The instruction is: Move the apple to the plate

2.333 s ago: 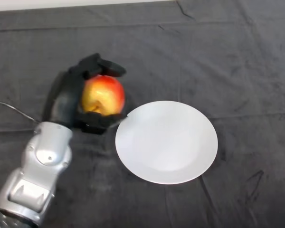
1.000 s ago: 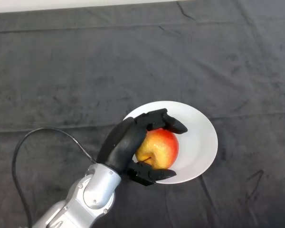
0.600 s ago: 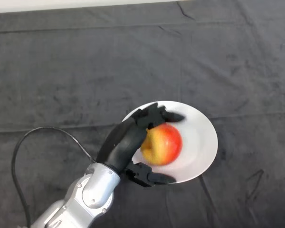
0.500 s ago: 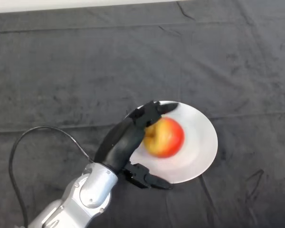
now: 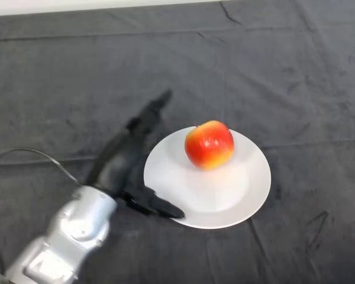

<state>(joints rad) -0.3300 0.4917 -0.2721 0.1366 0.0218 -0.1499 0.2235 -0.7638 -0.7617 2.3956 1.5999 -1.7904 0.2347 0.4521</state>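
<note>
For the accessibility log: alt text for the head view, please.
A red-yellow apple sits on the far part of a white plate on a dark cloth. The left hand is open beside the plate's left edge, clear of the apple.

One apple (image 5: 209, 144), one plate (image 5: 248, 195) (white), one dark cloth (image 5: 77, 71) over the table

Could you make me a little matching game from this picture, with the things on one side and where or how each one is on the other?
Things:
1. apple
2. plate
3. left hand
4. cloth

States:
A. dark, covers the table
B. open, beside the plate's left edge
C. white, lies on the cloth
D. red and yellow, sits on the plate

Pairs: 1-D, 2-C, 3-B, 4-A
</note>
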